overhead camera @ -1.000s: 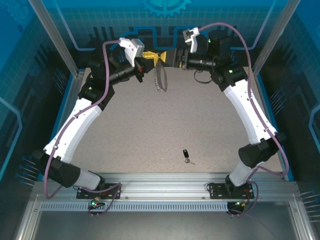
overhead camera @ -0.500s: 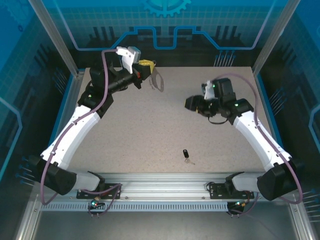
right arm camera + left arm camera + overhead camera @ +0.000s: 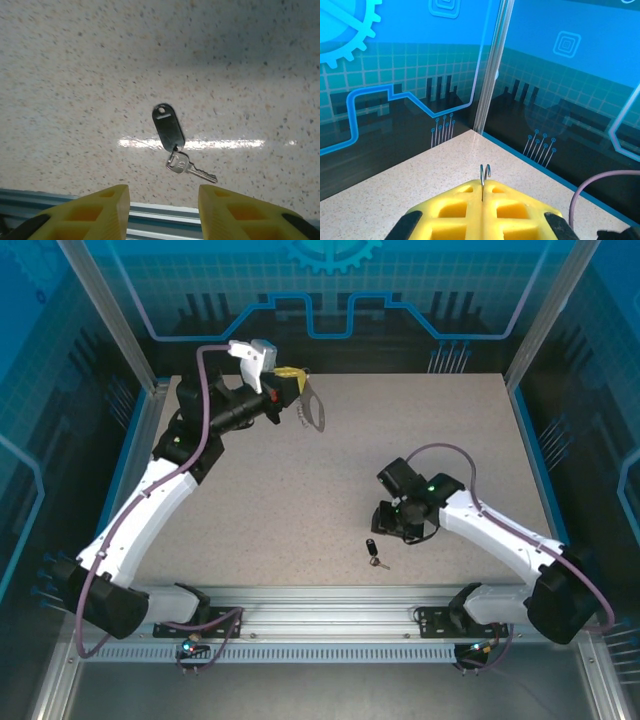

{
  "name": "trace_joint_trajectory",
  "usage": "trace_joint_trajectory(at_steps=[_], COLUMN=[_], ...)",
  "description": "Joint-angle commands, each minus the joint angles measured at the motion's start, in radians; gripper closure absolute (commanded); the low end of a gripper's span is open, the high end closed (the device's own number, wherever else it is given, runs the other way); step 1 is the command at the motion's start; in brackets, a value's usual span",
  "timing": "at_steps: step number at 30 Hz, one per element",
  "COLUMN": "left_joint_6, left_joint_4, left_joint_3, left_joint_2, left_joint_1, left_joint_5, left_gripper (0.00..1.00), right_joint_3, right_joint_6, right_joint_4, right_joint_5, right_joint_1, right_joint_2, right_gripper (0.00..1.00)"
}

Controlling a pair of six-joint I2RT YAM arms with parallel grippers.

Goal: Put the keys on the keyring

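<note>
Seen from above, the key (image 3: 373, 551) lies flat on the table (image 3: 300, 500) close to the near edge. The right gripper (image 3: 384, 530) hangs just beside it, a little farther from that edge. The right arm is far the nearer one. The key's long axis runs roughly front to back, black end away from the edge and silver end toward it. Well apart, toward the far side, the left gripper (image 3: 296, 390) holds the keyring (image 3: 313, 412) up off the table, its loop dangling from the fingers.

In the left wrist view, the left gripper (image 3: 482, 192) has its yellow fingers (image 3: 512, 207) pressed together. A thin wire loop of the keyring (image 3: 485, 172) is pinched in the seam and stands up from it.

In the right wrist view, the right gripper (image 3: 164, 195) has its jaws parted with nothing between them. The key (image 3: 171, 137) lies just ahead of that gap, almost centred and not touching either finger. It is a black oval tag with a hole at the top and a small silver key joined at its lower end, the blade pointing down and right. The tag's length runs away from the gripper, so the jaws would likely close across its narrow width.
</note>
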Motion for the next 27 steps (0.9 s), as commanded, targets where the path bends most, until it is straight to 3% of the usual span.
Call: trace_joint_trajectory(at_steps=[1,13,27], left_joint_6=[-0.010,-0.022,-0.030], left_joint_4=[0.005,0.028,0.045], left_joint_3=[-0.006,-0.030,-0.042], left_joint_2=[-0.041,-0.049,-0.042], left_joint_1=[-0.009,-0.009,-0.009], left_joint_5=[0.025,0.038,0.037], left_gripper=[1.00,1.00,1.00], right_joint_3=[-0.005,0.008,-0.016], right_joint_6=[0.092,0.131,0.125], right_joint_4=[-0.031,0.035,0.064], right_joint_5=[0.075,0.073,0.053], right_joint_1=[0.055,0.136,0.146], right_joint_2=[0.043,0.235,0.305], right_gripper=[0.59,0.67,0.72])
